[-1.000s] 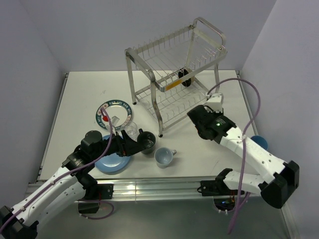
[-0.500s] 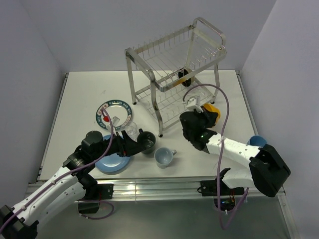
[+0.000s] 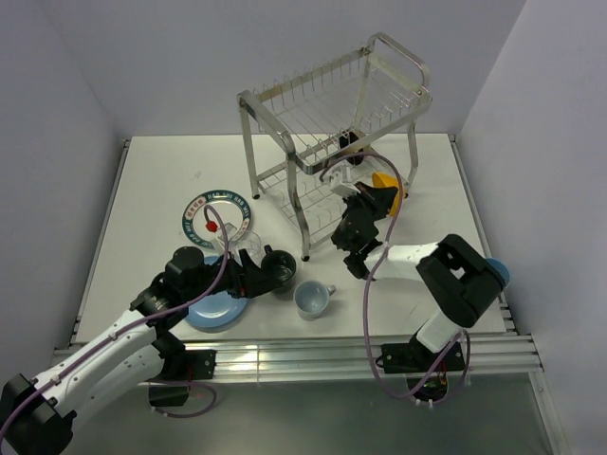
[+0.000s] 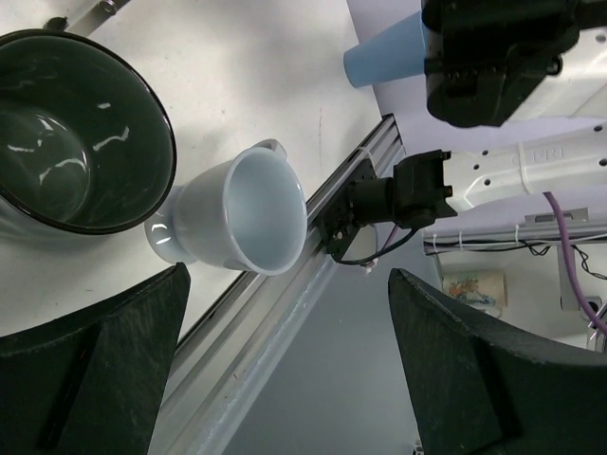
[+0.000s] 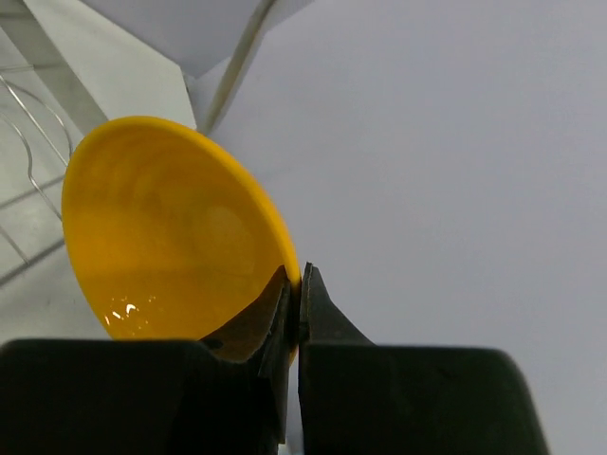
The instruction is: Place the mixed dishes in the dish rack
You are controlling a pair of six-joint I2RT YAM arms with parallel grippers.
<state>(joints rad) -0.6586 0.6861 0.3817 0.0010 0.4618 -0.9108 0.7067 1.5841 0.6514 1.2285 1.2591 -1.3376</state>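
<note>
Bright, even light casts soft shadows; glints mark the dark mug (image 4: 76, 142) and orange bowl (image 5: 171, 237).

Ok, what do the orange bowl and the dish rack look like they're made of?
The orange bowl: smooth and glossy, with bright highlights inside; plastic or glazed ceramic, I can't tell which. The dish rack: shiny silver metal, probably steel; thin wires and tubular frame.
</note>
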